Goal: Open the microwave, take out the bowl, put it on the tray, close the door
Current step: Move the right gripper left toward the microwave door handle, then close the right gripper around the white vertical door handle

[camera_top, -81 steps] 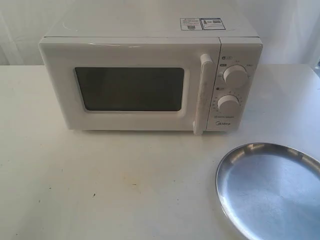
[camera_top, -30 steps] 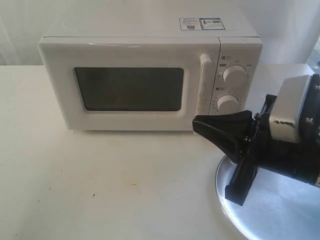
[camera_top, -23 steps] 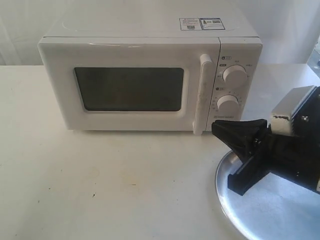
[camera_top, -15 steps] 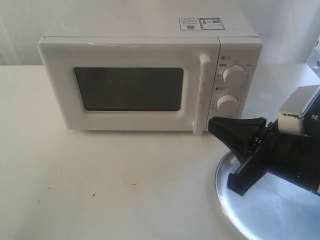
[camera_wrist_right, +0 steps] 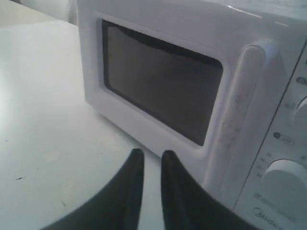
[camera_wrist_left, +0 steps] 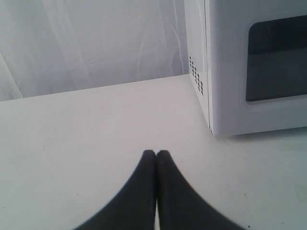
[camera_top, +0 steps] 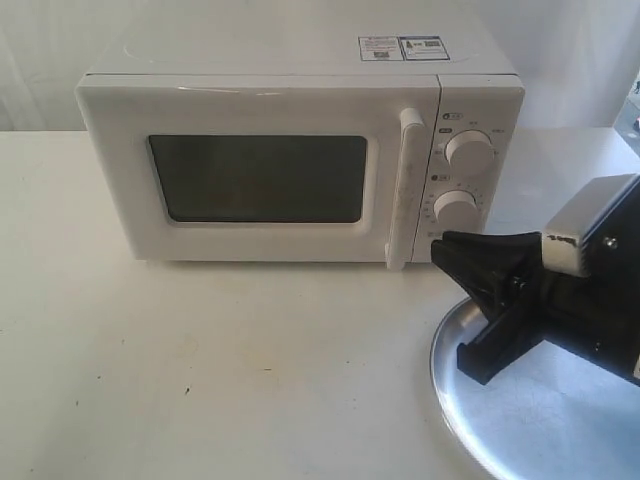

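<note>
The white microwave [camera_top: 300, 160] stands at the back of the table. Its door [camera_top: 260, 178] is closed, and the tall handle [camera_top: 408, 185] runs beside the knobs. The bowl is hidden. The silver tray [camera_top: 530, 420] lies at the front right. My right gripper [camera_top: 440, 242] hovers over the tray's far edge, just below the control panel and right of the handle. In the right wrist view the right gripper [camera_wrist_right: 149, 154] is open by a narrow gap with nothing in it, facing the door [camera_wrist_right: 158, 76] and handle [camera_wrist_right: 240, 105]. My left gripper [camera_wrist_left: 156, 153] is shut and empty above the table, near the microwave's side [camera_wrist_left: 199, 72].
Two round knobs [camera_top: 470, 150] [camera_top: 456, 208] sit on the control panel right of the door. White curtains hang behind the table [camera_top: 200, 380]. The right arm's body covers part of the tray at the view's right edge.
The right arm came in from the right over the tray. In the last second its gripper tip drew back a little to the right, from below the handle to below the knobs.
</note>
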You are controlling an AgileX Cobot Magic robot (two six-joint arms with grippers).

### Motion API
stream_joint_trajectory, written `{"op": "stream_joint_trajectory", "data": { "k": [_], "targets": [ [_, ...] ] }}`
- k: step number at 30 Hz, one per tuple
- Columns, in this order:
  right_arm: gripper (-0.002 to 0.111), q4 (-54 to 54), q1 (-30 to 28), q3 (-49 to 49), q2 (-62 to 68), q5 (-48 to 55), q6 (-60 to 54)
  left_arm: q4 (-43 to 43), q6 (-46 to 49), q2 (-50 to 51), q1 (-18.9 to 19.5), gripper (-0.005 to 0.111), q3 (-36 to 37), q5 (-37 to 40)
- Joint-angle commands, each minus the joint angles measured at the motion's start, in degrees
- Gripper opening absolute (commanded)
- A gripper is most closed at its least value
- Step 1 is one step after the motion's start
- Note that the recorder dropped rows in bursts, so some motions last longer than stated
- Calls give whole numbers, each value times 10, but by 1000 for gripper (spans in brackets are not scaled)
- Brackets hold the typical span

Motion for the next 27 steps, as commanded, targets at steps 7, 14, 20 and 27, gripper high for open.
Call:
{"op": "stream_joint_trajectory", "data": {
  "k": [7,14,20,27],
  "targets": [
    [51,91,-2,-49,84,-34,-92,-5,0,-1,-1,0,-2,-2],
    [51,120,-2,-124,221,-71,-178,-5,0,-1,-1,0,-2,-2],
    [47,119,-2,-181,296,-68,-196,-5,0,-1,-1,0,-2,-2],
    [42,-54,-105,-187,299,-135,-57,-5,0,-1,-1,0,-2,-2]
  ]
}}
